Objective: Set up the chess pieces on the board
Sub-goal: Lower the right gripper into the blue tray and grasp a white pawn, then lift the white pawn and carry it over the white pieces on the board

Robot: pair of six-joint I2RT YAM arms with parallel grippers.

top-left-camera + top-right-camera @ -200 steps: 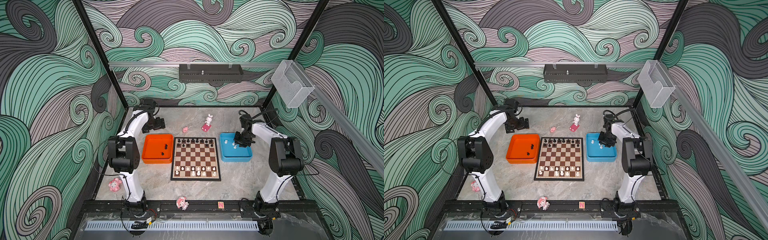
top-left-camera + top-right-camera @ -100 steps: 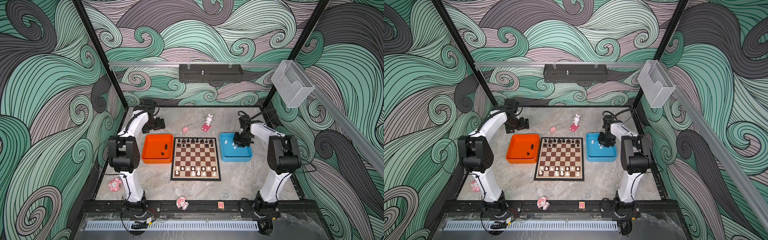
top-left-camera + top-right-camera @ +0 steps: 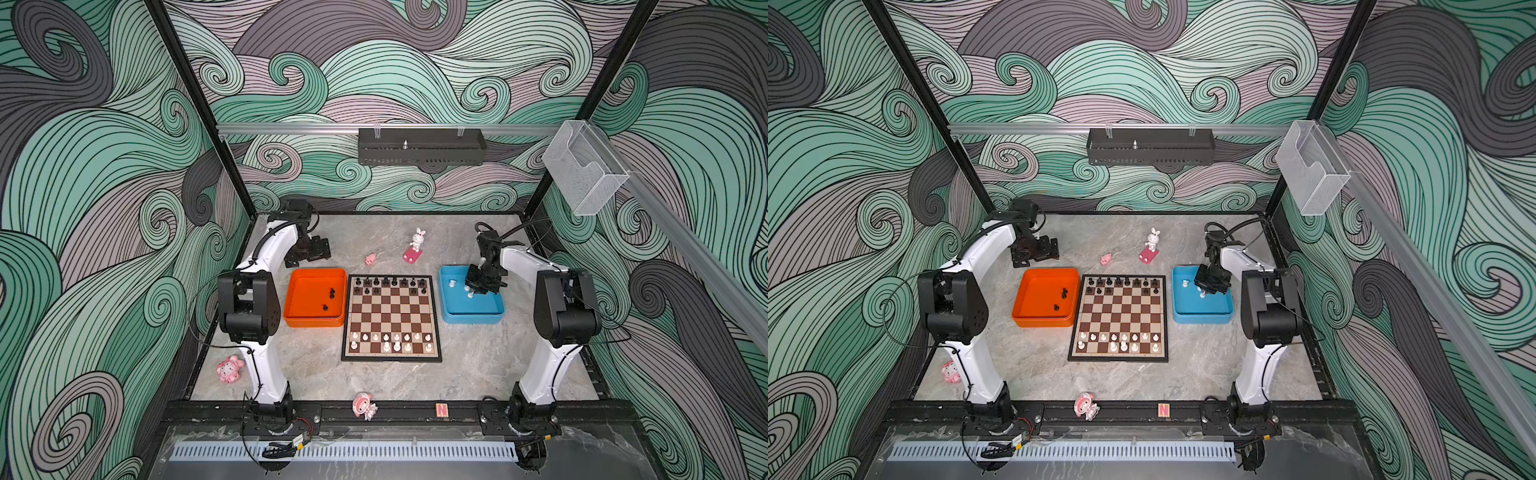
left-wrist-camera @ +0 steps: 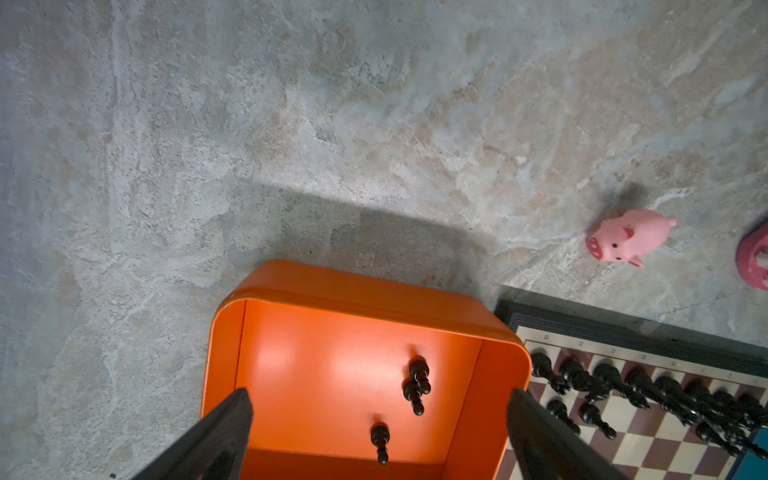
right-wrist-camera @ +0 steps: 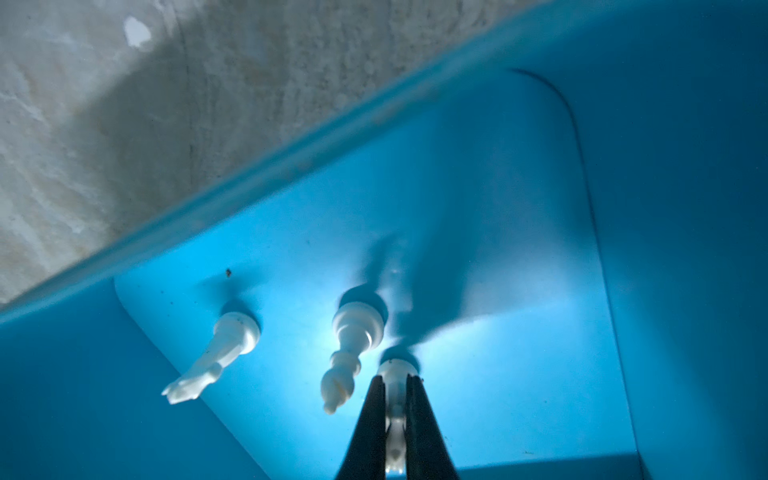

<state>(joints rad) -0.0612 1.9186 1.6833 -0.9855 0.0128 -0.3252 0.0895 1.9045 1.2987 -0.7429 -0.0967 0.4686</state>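
The board (image 3: 390, 316) lies mid-table, with black chess pieces (image 3: 388, 282) on its far rows and white ones (image 3: 390, 338) on its near rows. Reaching down into the blue tray (image 3: 473, 318), my right gripper (image 5: 395, 378) is shut on a small white piece (image 5: 395, 368) that stands on the tray floor. Beside it stand a white bishop (image 5: 351, 332) and a white knight (image 5: 226, 345). My left gripper (image 4: 379, 394) hangs open above the far end of the orange tray (image 4: 365, 286). That tray holds three black pieces, two (image 4: 417, 384) touching and one (image 4: 380, 436) apart.
A pink pig (image 3: 370, 259) and a white rabbit on a pink base (image 3: 415, 245) stand behind the board. Pink figurines sit at the front left (image 3: 230, 369) and on the front rail (image 3: 364, 406). The trays flank the board closely.
The right gripper's jaws have closed onto the white piece in the blue tray. Neither arm has shifted noticeably, and the left gripper stays open.
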